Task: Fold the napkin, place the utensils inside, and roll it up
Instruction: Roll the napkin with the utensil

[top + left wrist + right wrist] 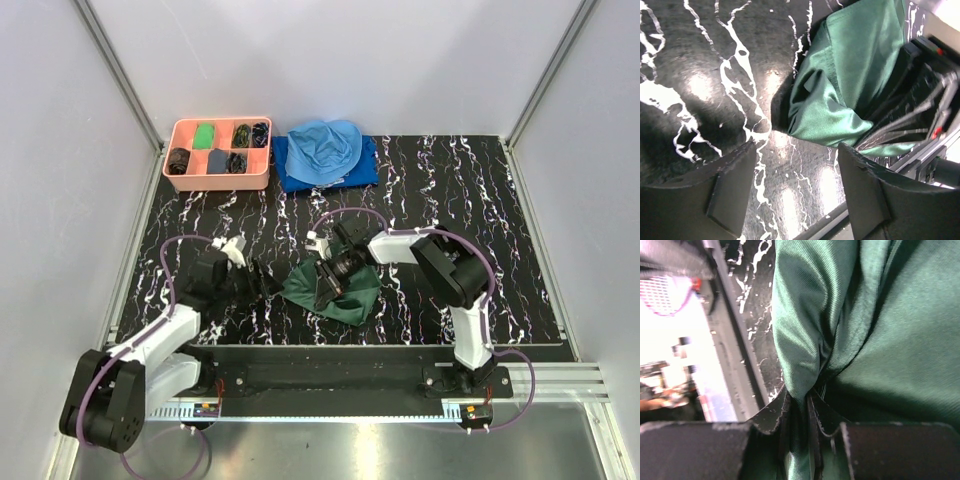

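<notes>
1 pink tray (218, 184) at the far left of the surface (450, 200) holds small dark items (179, 160) and 1 green item (205, 134) in separate compartments. Right claw (800, 412) pinches a fold of the green napkin (355, 298), near centre. Left claw (797, 170): spread, empty, beside the napkin.

A pink tray (216, 183), a dark blue cloth (368, 166) and the green napkin (352, 300) are laid on the black table (470, 215) with white streaks.
</notes>
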Robot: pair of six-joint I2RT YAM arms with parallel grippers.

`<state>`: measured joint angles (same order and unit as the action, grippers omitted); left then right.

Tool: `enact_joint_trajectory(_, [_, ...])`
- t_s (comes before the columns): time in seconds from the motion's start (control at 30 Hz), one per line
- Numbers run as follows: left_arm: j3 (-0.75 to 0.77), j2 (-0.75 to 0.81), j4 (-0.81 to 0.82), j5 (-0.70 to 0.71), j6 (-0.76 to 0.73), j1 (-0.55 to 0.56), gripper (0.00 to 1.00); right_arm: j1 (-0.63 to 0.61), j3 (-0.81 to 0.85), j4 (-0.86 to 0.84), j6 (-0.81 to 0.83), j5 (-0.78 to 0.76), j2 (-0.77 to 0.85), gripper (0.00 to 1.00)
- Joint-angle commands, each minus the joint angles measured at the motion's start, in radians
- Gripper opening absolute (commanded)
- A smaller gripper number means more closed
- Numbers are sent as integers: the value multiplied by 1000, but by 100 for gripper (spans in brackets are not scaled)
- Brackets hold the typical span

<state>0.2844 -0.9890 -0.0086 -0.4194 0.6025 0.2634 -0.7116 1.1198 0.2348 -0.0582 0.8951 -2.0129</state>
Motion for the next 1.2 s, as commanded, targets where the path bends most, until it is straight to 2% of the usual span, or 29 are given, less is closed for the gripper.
enact_joint_trajectory(0.0, [2, -36, 160, 7, -26, 25, 73, 35, 31, 51, 0, 142, -69, 17])
enact_joint_trajectory(0.4, [94, -349, 338, -59, 2, 36, 71, 63, 43, 51, 12, 166, -122, 15])
enact_joint_trajectory(0.57, [95, -413, 378, -79, 25, 62, 63, 64, 38, 54, 18, 151, -124, 15])
enact_joint_trajectory(0.67, [85, -431, 394, -90, 36, 92, 54, 66, 41, 58, 23, 142, -124, 15])
enact_joint_trajectory(0.7, [79, -439, 398, -91, 40, 108, 46, 64, 43, 61, 26, 139, -124, 15])
enact_joint_trajectory(0.77, [73, -447, 398, -88, 42, 112, 36, 66, 51, 69, 34, 125, -121, 15])
enact_joint_trajectory(0.8, [72, -453, 395, -85, 45, 114, 23, 64, 54, 77, 38, 122, -119, 15])
enact_joint_trajectory(0.83, [73, -456, 391, -84, 45, 114, 15, 66, 60, 86, 43, 111, -116, 15])
enact_joint_trajectory(0.9, [78, -456, 366, -67, 43, 114, 5, 64, 67, 106, 50, 94, -103, 16])
enact_joint_trajectory(0.93, [88, -458, 352, -59, 42, 114, 0, 66, 74, 113, 54, 72, -93, 20])
enact_joint_trajectory(1.0, [104, -450, 297, -42, 37, 114, 0, 66, 77, 138, 52, 30, -48, 28])
enact_joint_trajectory(1.03, [120, -447, 274, -35, 33, 114, 0, 66, 69, 143, 46, -25, -23, 35])
enact_joint_trajectory(1.07, [130, -441, 227, -19, 25, 114, 0, 66, 63, 144, 38, -60, 8, 49])
enact_joint_trajectory(1.17, [168, -424, 130, 7, 5, 114, 0, 64, 19, 158, 2, -224, 164, 62])
